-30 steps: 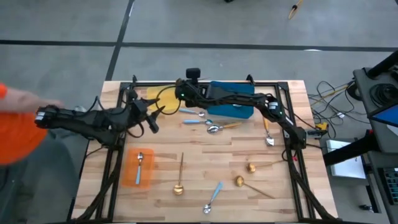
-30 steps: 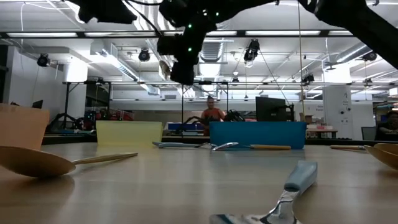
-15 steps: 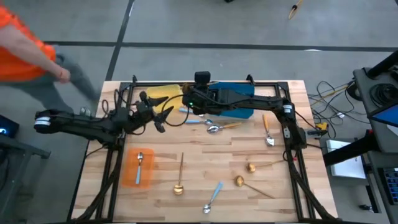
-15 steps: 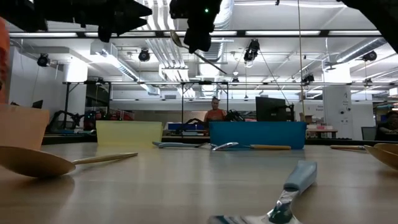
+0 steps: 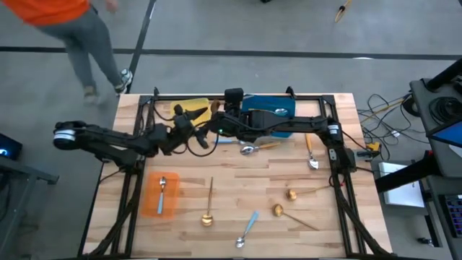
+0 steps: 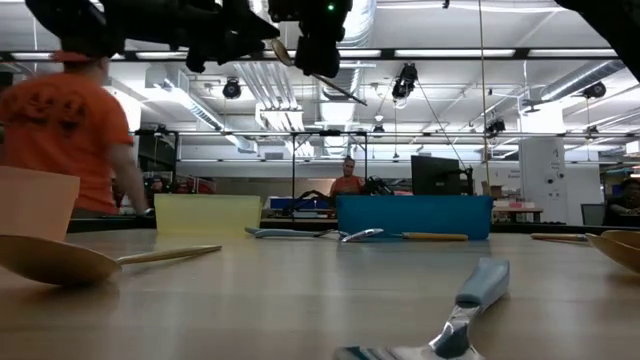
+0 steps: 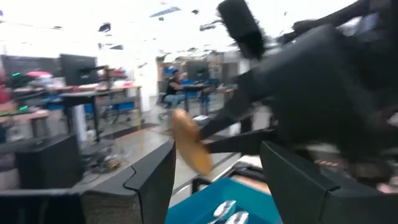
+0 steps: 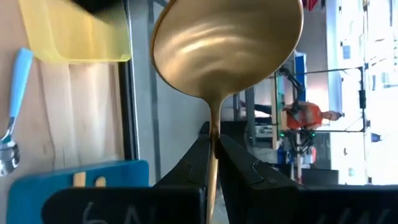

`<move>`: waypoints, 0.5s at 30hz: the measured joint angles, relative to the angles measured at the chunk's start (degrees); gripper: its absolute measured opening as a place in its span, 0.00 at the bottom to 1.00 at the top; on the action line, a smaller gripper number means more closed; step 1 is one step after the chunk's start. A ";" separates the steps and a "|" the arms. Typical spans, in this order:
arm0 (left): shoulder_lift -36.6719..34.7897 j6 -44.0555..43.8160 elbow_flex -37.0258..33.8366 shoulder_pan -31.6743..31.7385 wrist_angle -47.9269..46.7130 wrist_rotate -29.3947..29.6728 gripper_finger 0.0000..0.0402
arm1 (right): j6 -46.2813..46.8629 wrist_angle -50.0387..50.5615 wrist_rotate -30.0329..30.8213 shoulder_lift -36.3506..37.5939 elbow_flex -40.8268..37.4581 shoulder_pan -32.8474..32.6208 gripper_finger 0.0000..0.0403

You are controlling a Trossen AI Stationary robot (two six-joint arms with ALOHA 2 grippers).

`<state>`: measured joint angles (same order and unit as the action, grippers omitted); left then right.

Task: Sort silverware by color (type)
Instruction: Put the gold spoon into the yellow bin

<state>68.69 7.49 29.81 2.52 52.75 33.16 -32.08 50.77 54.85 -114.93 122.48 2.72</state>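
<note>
My right gripper [image 5: 219, 119] is shut on a gold spoon, whose bowl [image 8: 227, 43] sticks out ahead of the fingers. It hangs high over the far middle of the table, between the yellow tray [image 5: 189, 108] and the blue tray [image 5: 273, 119]. My left gripper [image 5: 200, 139] stands open close beside it, its fingers pointing at the spoon's bowl [image 7: 189, 146] without touching it. More silverware lies flat on the table: two spoons [image 5: 245, 146] near the blue tray, gold ones [image 5: 208, 204] and a blue-handled one [image 5: 247, 227] nearer. One spoon [image 5: 163, 185] lies in the orange tray [image 5: 155, 206]. My right gripper pinches the gold spoon's thin neck [image 8: 214, 140], just behind the bowl, between its two fingers. The fingers come from the table's right, slanting a little down, and lie along the handle. The spoon is lifted clear; its handle [image 6: 345, 92] slants down behind the gripper.
Silver spoons lie in the blue tray [image 7: 205, 205]. An orange-handled spoon [image 5: 310, 153] lies by the right frame rail. A person in an orange shirt [image 6: 85, 140] walks beyond the table's far left corner. Bare wood shows between the scattered spoons.
My right gripper has risen with the gold spoon and drifted a little toward the table's right. My left gripper has moved toward the right edge, up to the spoon. A person in orange has walked from the table's left side round to beyond its far left corner.
</note>
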 joint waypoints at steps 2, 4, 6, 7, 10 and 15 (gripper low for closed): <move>1.21 0.00 0.67 0.02 0.16 0.72 0.54 | -0.06 0.02 0.28 -0.13 -0.02 -0.22 0.03; 1.87 0.17 0.91 0.00 0.25 0.71 0.54 | -0.55 0.01 0.29 -0.15 -0.02 -0.46 0.03; 2.66 0.53 1.50 0.00 0.55 0.64 0.54 | -1.93 -0.07 0.29 -0.15 -0.02 -0.80 0.03; 2.86 0.68 1.52 0.00 0.43 0.65 0.54 | -2.50 -0.10 0.25 -0.15 -0.02 -1.00 0.03; 3.41 0.82 1.85 0.00 0.37 0.67 0.53 | -3.16 -0.27 -0.59 -0.18 -0.02 -1.82 0.03; 3.38 0.79 1.76 0.00 0.48 0.80 0.48 | -3.94 -0.34 -1.36 -0.20 -0.02 -2.74 0.03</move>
<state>72.07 8.27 31.57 2.52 53.23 33.96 -36.03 50.42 53.49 -115.13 122.45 -0.02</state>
